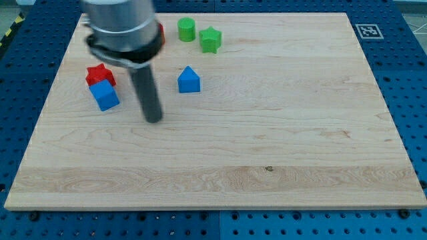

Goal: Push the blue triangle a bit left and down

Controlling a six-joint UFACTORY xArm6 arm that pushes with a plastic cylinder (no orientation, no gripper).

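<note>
bare tabletop [267, 133] at the blue triangle's [189, 80] three to seven o'clock — my tip [153, 120] at eight, green star [210, 39] at one.

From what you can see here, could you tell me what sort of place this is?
Probably a robotics lab bench: a wooden board on blue perforated plate, a fiducial marker, my tip left of the blue triangle.

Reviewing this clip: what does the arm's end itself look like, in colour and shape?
A blurred grey cylindrical housing with a dark band sits at the view's top. From it a straight dark, round rod runs down to my tip. No jaws, cables or markings show.
</note>
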